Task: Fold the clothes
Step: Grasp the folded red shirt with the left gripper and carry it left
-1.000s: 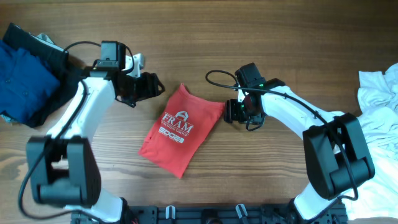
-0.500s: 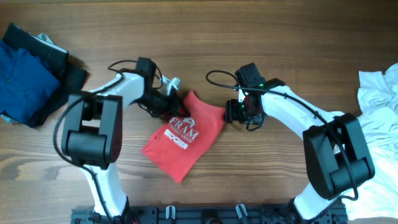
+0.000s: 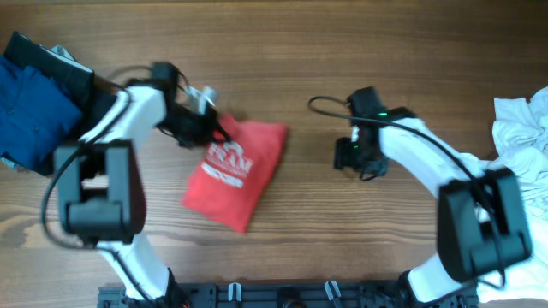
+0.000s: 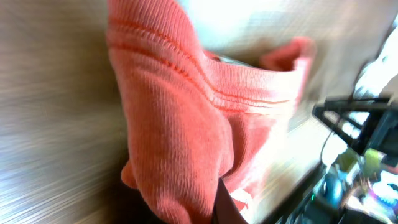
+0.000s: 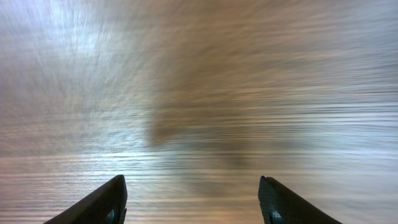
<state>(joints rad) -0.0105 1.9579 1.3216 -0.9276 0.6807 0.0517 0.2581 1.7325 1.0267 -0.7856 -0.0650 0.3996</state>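
The clothes, a red T-shirt folded into a small bundle with white lettering on top, lie on the wooden table left of centre. My left gripper is shut on the bundle's upper left corner. In the left wrist view red ribbed cloth fills the middle of the frame and bunches between the jaws, which barely show. My right gripper hovers over bare wood to the right of the shirt, apart from it. The right wrist view shows its fingertips wide apart with only blurred table between them.
A dark blue and black pile of garments lies at the far left edge. A heap of white cloth sits at the far right edge. A black rail runs along the front.
My left gripper swung in from the left, closed on the shirt's upper corner and dragged the bundle leftward. My right gripper moved right, away from the shirt's edge.
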